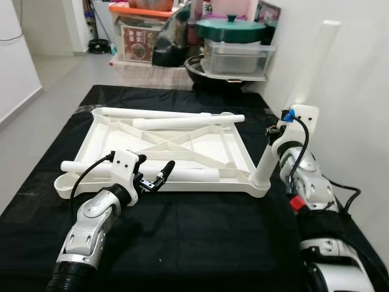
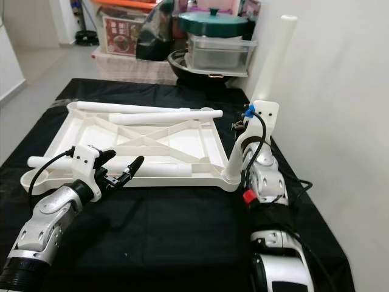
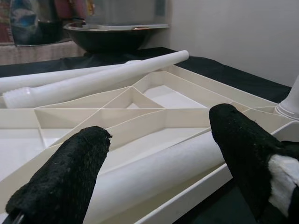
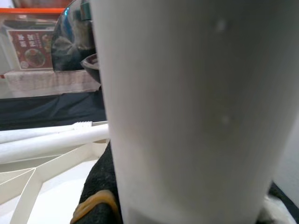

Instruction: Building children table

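A white plastic tabletop (image 1: 242, 146) lies upside down on the black-covered table (image 1: 200, 237), ribs facing up. One white leg (image 1: 316, 61) stands upright in its near right corner socket, and my right gripper (image 1: 275, 135) is shut on that leg low down; in the right wrist view the leg (image 4: 187, 112) sits right against a black finger (image 4: 100, 186). Another leg (image 1: 194, 174) lies along the near rim. My left gripper (image 1: 157, 165) is open just above it, with the leg (image 3: 154, 172) lying beyond its fingertips. Two more legs (image 1: 182, 121) rest across the far side.
Behind the table stand a black wok (image 1: 213, 70), a clear container with a green lid (image 1: 234, 30) and an orange-lidded box (image 1: 143, 27). A white wall runs close along the right. Bare floor (image 1: 55, 79) lies to the left.
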You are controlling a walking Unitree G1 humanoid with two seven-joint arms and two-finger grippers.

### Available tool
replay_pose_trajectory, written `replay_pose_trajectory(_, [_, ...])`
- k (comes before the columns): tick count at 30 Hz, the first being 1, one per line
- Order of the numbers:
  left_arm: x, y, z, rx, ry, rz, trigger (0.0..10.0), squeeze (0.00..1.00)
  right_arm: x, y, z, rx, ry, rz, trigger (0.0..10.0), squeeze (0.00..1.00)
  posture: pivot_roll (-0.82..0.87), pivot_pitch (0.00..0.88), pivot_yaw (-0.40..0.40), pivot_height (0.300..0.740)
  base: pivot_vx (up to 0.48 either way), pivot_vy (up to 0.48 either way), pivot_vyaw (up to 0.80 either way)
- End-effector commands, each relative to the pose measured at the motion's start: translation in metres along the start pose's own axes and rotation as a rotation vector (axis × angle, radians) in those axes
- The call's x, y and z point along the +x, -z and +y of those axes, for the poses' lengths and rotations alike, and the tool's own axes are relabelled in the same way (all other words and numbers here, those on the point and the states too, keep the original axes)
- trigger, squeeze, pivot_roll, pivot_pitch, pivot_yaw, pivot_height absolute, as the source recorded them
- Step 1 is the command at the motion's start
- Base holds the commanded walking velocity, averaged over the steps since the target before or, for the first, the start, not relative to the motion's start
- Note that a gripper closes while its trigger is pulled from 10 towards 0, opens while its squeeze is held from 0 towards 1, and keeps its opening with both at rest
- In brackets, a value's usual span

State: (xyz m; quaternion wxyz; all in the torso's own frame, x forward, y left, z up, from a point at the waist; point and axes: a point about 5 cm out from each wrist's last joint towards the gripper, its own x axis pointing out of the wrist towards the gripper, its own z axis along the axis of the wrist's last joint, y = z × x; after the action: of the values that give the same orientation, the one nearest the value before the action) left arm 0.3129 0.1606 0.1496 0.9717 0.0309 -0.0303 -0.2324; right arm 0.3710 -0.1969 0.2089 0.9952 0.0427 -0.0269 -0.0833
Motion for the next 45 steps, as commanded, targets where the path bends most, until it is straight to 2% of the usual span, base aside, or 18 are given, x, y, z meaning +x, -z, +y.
replay_pose_trajectory(1, [-0.001, 0.003, -0.002, 0.005, 0.009, 0.01, 10.0, 0.0, -0.006, 0.026, 0.003, -0.01, -0.011, 0.095, 10.0, 0.0, 0.02, 0.0, -0.098, 0.74, 0.0, 0.0, 0.0])
replay_pose_trajectory(4, [-0.001, 0.003, -0.002, 0.004, 0.009, 0.011, 10.0, 0.0, -0.007, 0.022, 0.014, -0.016, -0.078, 0.055, 10.0, 0.0, 0.02, 0.0, -0.1, 0.74, 0.0, 0.0, 0.0])
replay_pose_trajectory(5, [0.0, 0.003, -0.002, 0.003, 0.008, 0.01, 10.0, 0.0, -0.005, 0.016, 0.016, 0.001, -0.11, 0.031, 10.0, 1.0, 0.02, 0.0, -0.1, 0.74, 0.0, 0.0, 0.0])
replay_pose_trajectory(6, [0.0, 0.003, -0.003, 0.001, 0.009, 0.01, 10.0, 0.0, -0.001, 0.009, 0.015, 0.013, -0.14, 0.012, 10.0, 1.0, 0.02, 0.0, -0.099, 0.74, 0.0, 0.0, 0.0])
replay_pose_trajectory(7, [0.0, 0.003, -0.003, 0.0, 0.01, 0.011, 10.0, 0.0, 0.003, 0.002, 0.016, 0.017, -0.18, -0.01, 10.0, 0.6, 0.02, 0.0, -0.099, 0.74, 0.0, 0.0, 0.0])
replay_pose_trajectory(8, [0.0, 0.003, -0.003, 0.0, 0.01, 0.011, 10.0, 0.0, 0.003, 0.002, 0.016, 0.017, -0.18, -0.01, 10.0, 0.6, 0.02, 0.0, -0.099, 0.74, 0.0, 0.0, 0.0])
replay_pose_trajectory(9, [-0.001, 0.003, -0.003, -0.001, 0.01, 0.011, 10.0, 0.0, 0.009, -0.017, 0.014, 0.055, -0.269, -0.073, 10.0, 0.0, 0.02, 0.0, -0.098, 0.74, 0.0, 0.0, 0.0])
replay_pose_trajectory(13, [-0.001, 0.003, -0.002, -0.001, 0.01, 0.011, 10.0, 0.0, 0.008, -0.03, 0.016, 0.05, -0.423, -0.122, 10.0, 0.0, 0.02, 0.0, -0.096, 0.74, 0.0, 0.0, 0.0])
replay_pose_trajectory(14, [0.0, 0.003, -0.002, -0.001, 0.01, 0.012, 10.0, 0.0, -0.001, -0.037, 0.021, -0.008, -0.641, -0.146, 10.0, 0.0, 0.02, 0.0, -0.096, 0.74, 0.0, 0.0, 0.0])
replay_pose_trajectory(16, [0.0, 0.003, -0.002, -0.001, 0.01, 0.012, 10.0, 0.0, -0.001, -0.037, 0.021, -0.008, -0.641, -0.146, 10.0, 0.0, 0.02, 0.0, -0.096, 0.74, 0.0, 0.0, 0.0])
replay_pose_trajectory(21, [0.0, 0.003, -0.002, -0.001, 0.009, 0.009, 10.0, 0.0, -0.046, -0.021, 0.023, -0.224, -1.195, 0.017, 10.0, 0.0, 0.02, 0.0, -0.1, 0.74, 0.0, 0.0, 0.0])
replay_pose_trajectory(25, [0.0, 0.003, -0.002, -0.002, 0.008, 0.01, 10.0, 0.0, -0.048, -0.01, 0.02, -0.253, -1.243, 0.077, 9.2, 0.0, 0.02, 0.0, -0.101, 0.74, 0.0, 0.0, 0.0])
replay_pose_trajectory(26, [0.0, 0.003, -0.002, -0.002, 0.008, 0.01, 10.0, 0.0, -0.048, -0.01, 0.02, -0.253, -1.243, 0.077, 9.2, 0.0, 0.02, 0.0, -0.101, 0.74, 0.0, 0.0, 0.0])
replay_pose_trajectory(28, [0.0, 0.003, -0.002, -0.002, 0.006, 0.011, 10.0, 0.0, -0.024, -0.007, 0.011, -0.248, -1.041, 0.07, 0.0, 0.0, 0.02, 0.0, -0.1, 0.74, 0.0, 0.0, 0.0])
replay_pose_trajectory(32, [-0.001, 0.003, -0.002, 0.002, 0.007, 0.012, 10.0, 0.0, 0.014, -0.004, -0.011, -0.299, -0.543, 0.083, 0.0, 0.0, 0.02, 0.0, -0.097, 0.74, 0.0, 0.0, 0.0])
replay_pose_trajectory(35, [0.0, 0.002, -0.002, 0.001, 0.008, 0.011, 10.0, 0.0, 0.018, -0.006, -0.021, -0.203, -0.291, 0.069, 0.0, 0.0, 0.02, 0.0, -0.097, 0.74, 0.0, 0.0, 0.0])
replay_pose_trajectory(40, [0.002, 0.002, -0.004, -0.001, 0.011, 0.009, 10.0, 0.0, 0.008, 0.008, -0.011, -0.063, -0.103, 0.074, 0.0, 0.0, 0.02, 0.0, -0.098, 0.74, 0.0, 0.0, 0.0])
replay_pose_trajectory(45, [0.002, 0.003, -0.005, -0.002, 0.013, 0.01, 10.0, 0.0, -0.002, 0.019, 0.007, -0.025, -0.132, 0.112, 0.0, 0.0, 0.02, 0.0, -0.094, 0.74, 0.0, 0.0, 0.0])
